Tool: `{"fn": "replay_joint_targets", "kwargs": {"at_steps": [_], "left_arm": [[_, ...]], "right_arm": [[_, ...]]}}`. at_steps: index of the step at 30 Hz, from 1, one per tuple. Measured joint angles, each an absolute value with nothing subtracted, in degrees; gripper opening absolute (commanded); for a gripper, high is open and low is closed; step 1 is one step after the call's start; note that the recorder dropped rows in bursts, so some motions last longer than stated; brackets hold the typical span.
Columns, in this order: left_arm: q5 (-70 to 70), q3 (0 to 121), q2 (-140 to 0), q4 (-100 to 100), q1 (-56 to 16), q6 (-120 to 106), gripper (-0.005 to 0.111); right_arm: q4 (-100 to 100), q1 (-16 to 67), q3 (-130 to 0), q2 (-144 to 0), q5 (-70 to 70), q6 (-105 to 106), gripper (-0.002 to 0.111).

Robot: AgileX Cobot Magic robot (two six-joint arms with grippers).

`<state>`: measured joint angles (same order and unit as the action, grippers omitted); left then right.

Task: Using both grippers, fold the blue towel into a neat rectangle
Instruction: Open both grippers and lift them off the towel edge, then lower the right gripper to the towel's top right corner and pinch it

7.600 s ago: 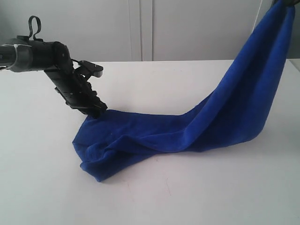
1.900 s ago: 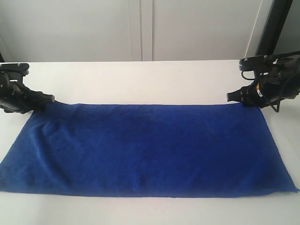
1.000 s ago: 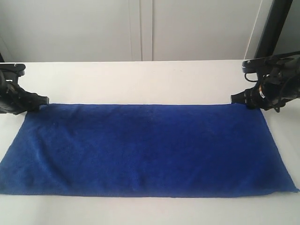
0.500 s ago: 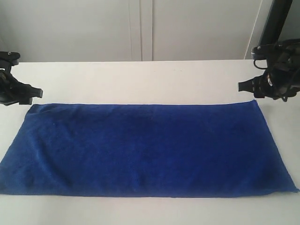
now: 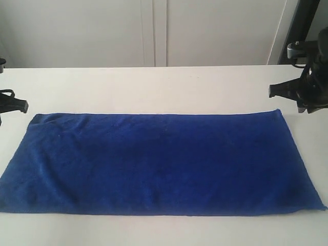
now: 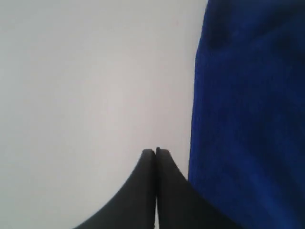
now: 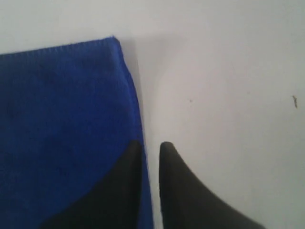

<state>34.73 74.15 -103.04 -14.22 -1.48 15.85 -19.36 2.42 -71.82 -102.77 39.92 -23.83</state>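
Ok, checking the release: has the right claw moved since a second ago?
Yes. The right claw has risen and drawn rightwards, away from the far right corner of the blue towel, where its tip rested a second ago.

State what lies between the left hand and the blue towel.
Only a narrow strip of bare white table separates the left hand from the blue towel; the left wrist view shows it best.

White table [image 5: 154, 84]; pale panelled wall [image 5: 77, 31] behind, vertical seams; dark post [image 5: 303, 18] far right.
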Motion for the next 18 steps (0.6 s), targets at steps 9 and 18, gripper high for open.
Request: {"fn": "replay_joint_targets", "kwargs": {"at_steps": [9, 18], "left_arm": [[45.82, 70.24, -93.57, 1.83, -1.48, 4.95, 0.000], [48.55, 56.72, -72.95, 4.66, -1.48, 2.70, 0.000]], "right_arm": [[-13.86, 2.42, -66.28, -94.69, 41.72, -17.69, 0.000], [-13.02, 2.42, -61.65, -94.53, 38.92, -15.27, 0.000]]}}
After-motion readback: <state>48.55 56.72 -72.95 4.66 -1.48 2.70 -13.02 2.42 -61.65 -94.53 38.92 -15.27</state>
